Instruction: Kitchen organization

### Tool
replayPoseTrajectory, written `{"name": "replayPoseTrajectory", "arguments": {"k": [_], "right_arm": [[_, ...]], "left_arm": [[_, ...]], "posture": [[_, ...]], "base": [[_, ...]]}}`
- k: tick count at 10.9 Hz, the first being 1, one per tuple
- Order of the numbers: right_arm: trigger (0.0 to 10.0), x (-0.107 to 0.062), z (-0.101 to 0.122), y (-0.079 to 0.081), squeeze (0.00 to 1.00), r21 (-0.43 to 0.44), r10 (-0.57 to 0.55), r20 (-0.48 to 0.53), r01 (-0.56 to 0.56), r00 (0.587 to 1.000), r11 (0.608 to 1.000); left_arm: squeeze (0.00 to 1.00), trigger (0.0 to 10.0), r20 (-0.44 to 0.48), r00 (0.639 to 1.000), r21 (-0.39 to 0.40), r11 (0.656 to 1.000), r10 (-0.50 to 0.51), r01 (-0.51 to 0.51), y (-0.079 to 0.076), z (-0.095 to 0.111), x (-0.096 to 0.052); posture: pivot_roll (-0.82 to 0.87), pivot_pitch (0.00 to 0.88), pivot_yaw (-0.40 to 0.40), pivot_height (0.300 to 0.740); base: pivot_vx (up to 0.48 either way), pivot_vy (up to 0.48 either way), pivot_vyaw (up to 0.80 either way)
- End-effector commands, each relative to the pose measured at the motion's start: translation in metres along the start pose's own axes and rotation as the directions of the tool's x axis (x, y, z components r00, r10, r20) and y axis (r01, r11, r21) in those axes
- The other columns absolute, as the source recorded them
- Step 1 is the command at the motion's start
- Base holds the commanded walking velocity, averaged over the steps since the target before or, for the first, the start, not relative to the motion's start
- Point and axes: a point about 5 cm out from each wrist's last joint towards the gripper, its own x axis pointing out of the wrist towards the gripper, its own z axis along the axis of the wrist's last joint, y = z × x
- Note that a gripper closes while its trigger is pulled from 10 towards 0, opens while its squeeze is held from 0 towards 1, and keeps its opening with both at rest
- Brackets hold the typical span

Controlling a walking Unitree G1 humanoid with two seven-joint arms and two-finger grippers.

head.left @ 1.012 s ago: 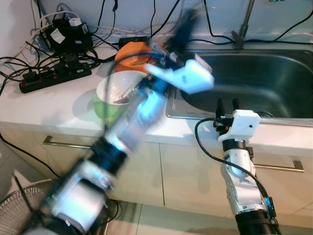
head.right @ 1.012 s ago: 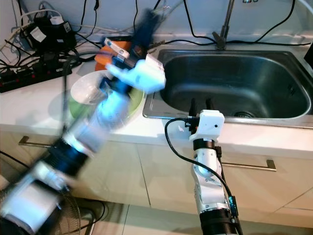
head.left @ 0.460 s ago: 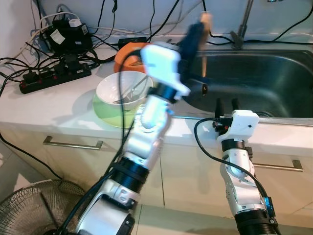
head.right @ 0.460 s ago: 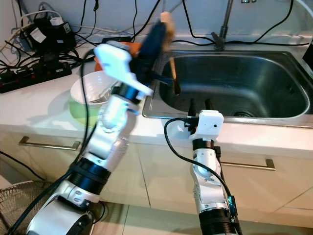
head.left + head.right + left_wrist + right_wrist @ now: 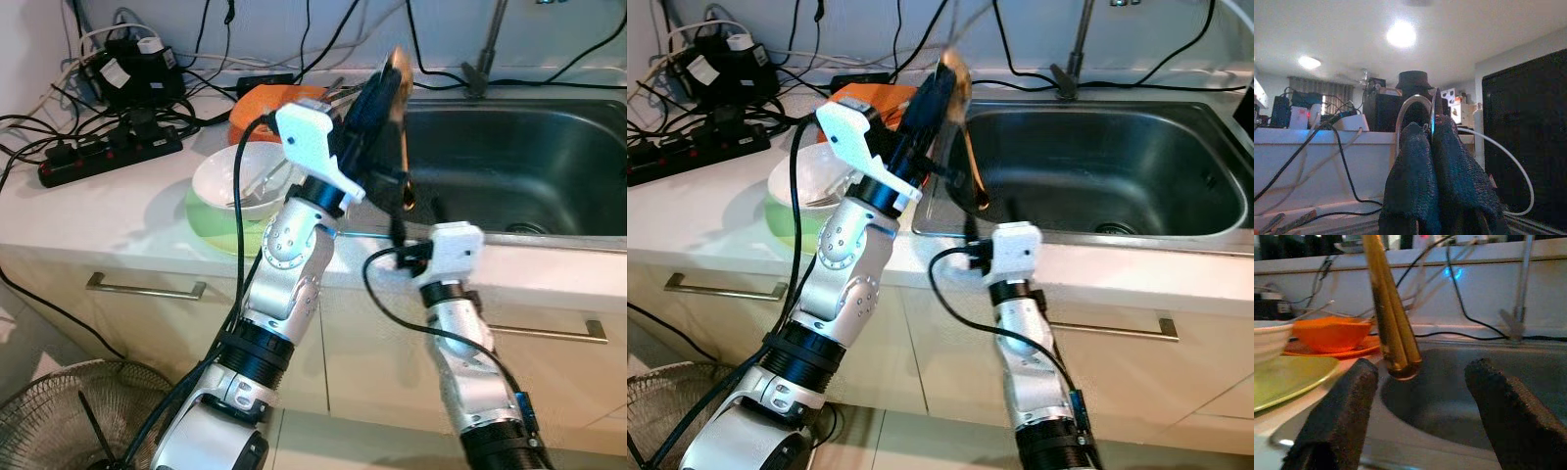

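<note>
A golden spoon pinched in the closed left claw (image 5: pixel 380 90) hangs just above the open right claw (image 5: pixel 989 217), and could slip into the sink (image 5: pixel 1136 166) if the handover is mistimed.

A bowl (image 5: pixel 240 181) sits on the counter (image 5: pixel 118 211) left of the sink (image 5: pixel 509 166).

No text, label, brand or number is legible in any view. Markings on the adapters (image 5: pixel 127 61) are too small to read.
</note>
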Motion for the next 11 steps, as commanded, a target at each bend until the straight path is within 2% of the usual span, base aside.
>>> {"name": "replayPoseTrajectory", "arguments": {"k": [1,2,3,11], "right_arm": [[10.0,-0.003,-0.004,0.004,1.00,0.010,0.025,-0.024,-0.024,0.999,1.000],[10.0,-0.004,-0.004,0.006,0.64,0.009,0.046,-0.029,-0.046,0.998,0.999],[10.0,-0.004,-0.004,0.006,0.00,0.006,0.047,-0.028,-0.047,0.998,0.999],[10.0,0.008,0.010,0.000,0.00,0.054,-0.017,0.016,0.016,1.000,0.998]], "left_arm": [[0.00,10.0,-0.007,1.000,-0.012,1.000,0.004,-0.004,0.000,-0.003,-0.003],[0.00,10.0,-0.008,1.000,-0.012,1.000,-0.004,0.004,0.000,-0.003,-0.003],[0.00,10.0,-0.015,1.000,-0.009,1.000,-0.015,0.015,-0.001,-0.005,-0.003],[0.00,10.0,-0.109,0.988,-0.023,0.994,-0.112,0.110,-0.012,-0.022,-0.013]], "posture": [[0.01,0.049,0.112,0.740],[0.01,0.049,0.112,0.740],[0.01,0.049,0.112,0.740],[0.00,0.048,0.113,0.740]], "base": [[0.000,0.000,0.00],[0.000,0.000,0.00],[0.000,0.000,0.00],[0.000,0.000,0.00]]}}
